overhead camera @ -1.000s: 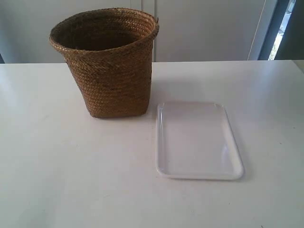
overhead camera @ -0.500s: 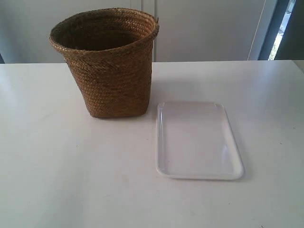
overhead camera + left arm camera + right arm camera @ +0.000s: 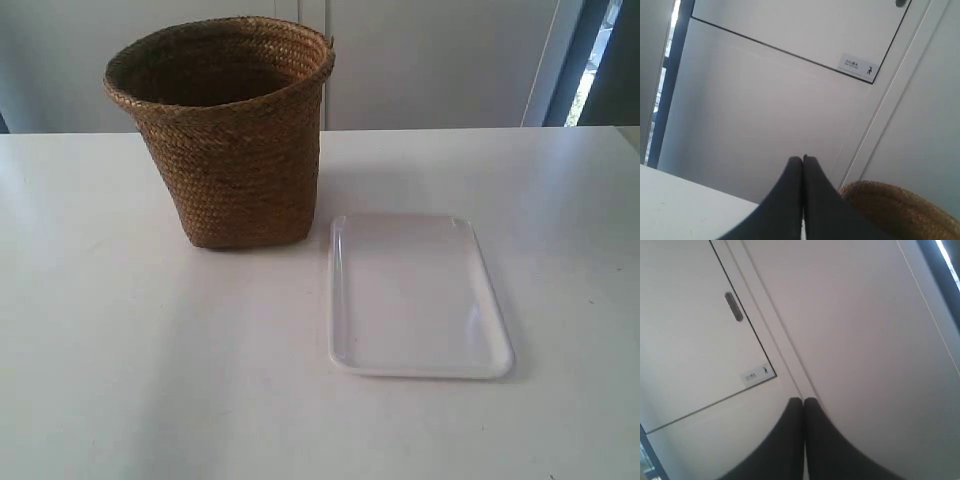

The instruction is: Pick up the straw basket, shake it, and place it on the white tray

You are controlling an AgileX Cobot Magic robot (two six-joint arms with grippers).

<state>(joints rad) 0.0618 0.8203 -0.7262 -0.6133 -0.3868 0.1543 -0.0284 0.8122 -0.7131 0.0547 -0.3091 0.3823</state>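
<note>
Now, your left end effector [image 3: 803, 159] and right end effector [image 3: 804, 400] are both pinched together, empty, off the straw basket [image 3: 238, 160].

Left end effector [image 3: 802, 159] and right end effector [image 3: 803, 400], both closed tight, empty.

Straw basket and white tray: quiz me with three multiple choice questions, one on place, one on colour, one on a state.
1. Relative to the white tray, the straw basket stands: A. on it; B. beside it, on the table; C. under it.
2. The tray's colour: A. blue; B. black; C. white.
3. The left gripper is: A. shut, empty; B. wide open; C. shut on the basket.
Answers: B, its base rests on the table, off the tray; C, it shows glossy white; A, its jaws meet with nothing between.
</note>
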